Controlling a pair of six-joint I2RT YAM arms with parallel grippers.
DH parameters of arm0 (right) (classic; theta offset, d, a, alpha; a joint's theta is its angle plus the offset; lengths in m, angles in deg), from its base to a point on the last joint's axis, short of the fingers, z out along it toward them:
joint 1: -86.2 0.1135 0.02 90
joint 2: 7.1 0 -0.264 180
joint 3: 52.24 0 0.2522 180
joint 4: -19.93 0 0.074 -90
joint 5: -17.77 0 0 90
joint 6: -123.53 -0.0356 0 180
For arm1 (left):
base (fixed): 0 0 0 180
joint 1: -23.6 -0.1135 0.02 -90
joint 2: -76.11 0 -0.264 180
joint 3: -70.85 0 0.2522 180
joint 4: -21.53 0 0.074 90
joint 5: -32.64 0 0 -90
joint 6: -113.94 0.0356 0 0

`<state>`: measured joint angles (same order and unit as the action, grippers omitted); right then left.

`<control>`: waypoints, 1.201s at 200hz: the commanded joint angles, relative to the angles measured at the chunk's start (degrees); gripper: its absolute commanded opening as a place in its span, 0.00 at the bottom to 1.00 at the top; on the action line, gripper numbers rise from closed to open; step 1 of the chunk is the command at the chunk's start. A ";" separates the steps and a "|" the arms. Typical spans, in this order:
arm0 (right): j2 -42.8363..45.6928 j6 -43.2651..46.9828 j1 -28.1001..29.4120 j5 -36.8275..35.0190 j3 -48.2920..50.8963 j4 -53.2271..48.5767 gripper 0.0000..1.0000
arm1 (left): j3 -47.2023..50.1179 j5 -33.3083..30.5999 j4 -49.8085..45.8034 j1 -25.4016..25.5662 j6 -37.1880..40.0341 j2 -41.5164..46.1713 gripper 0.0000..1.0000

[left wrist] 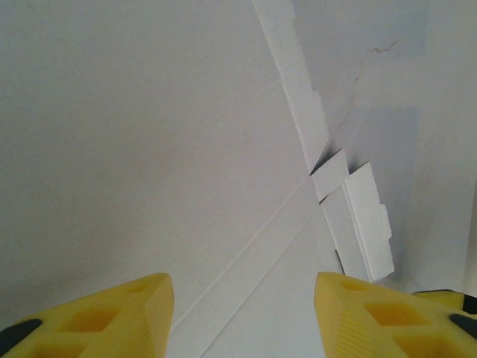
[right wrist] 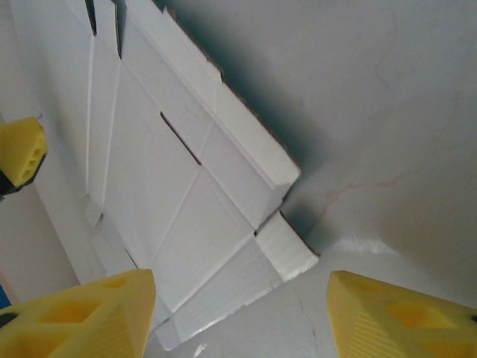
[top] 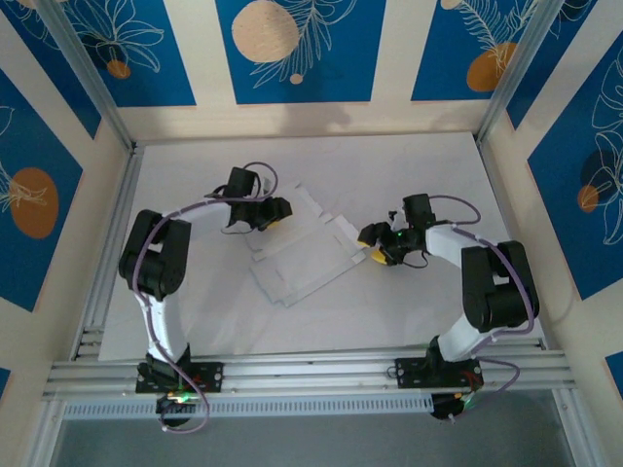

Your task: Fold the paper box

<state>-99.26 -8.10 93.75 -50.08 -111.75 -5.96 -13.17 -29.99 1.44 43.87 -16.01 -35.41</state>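
The paper box [top: 297, 258] lies on the table [top: 438, 175]; the left tool [left wrist: 240, 289] and right tool [right wrist: 240, 285] flank it, both wide, empty.

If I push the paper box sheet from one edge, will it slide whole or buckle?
The paper box looks thin and scored with fold lines, so it will likely hinge there, not stay stiff. Flat on the smooth table, it probably slides easily. Its raised flap suggests it lifts readily.

Counter [top: 389, 311]: bare and passable along near edge, far edge and all corners. Centre blocked by box [top: 302, 263], with left pincer [top: 281, 211] and right pincer [top: 370, 244] close at its sides.
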 commanded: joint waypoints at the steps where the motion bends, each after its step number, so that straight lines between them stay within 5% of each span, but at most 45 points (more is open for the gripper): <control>1: -3.00 1.11 -1.04 3.11 -1.49 4.02 0.63 | -0.68 -0.65 -0.75 0.29 0.84 -1.90 0.52; 40: -9.13 8.16 -0.82 -1.22 -8.01 0.10 0.62 | 0.91 0.01 -0.13 -0.22 1.36 -3.32 0.50; 95: -17.29 20.67 4.17 6.37 -17.87 -6.37 0.51 | 1.85 1.39 0.24 -0.41 1.45 -4.47 0.47; 126: -18.46 22.68 5.21 4.76 -19.17 -7.98 0.34 | 1.88 1.49 0.41 -0.50 1.45 -4.41 0.47; 197: -13.87 25.83 4.88 1.85 -19.50 -8.59 0.13 | 0.27 1.03 0.05 -0.94 2.36 -2.40 0.47; 215: -14.05 27.67 5.23 2.52 -21.29 -9.68 0.00 | -0.56 0.38 -0.90 -0.93 4.04 -0.72 0.48; 240: -13.74 30.03 5.72 1.68 -23.29 -10.89 0.00 | -0.77 -0.29 -1.31 -0.93 5.05 2.41 0.49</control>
<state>-114.78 18.41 98.95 -48.44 -132.19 -14.55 -12.53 -29.55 1.88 43.33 -13.56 -37.38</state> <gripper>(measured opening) 0.073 0.484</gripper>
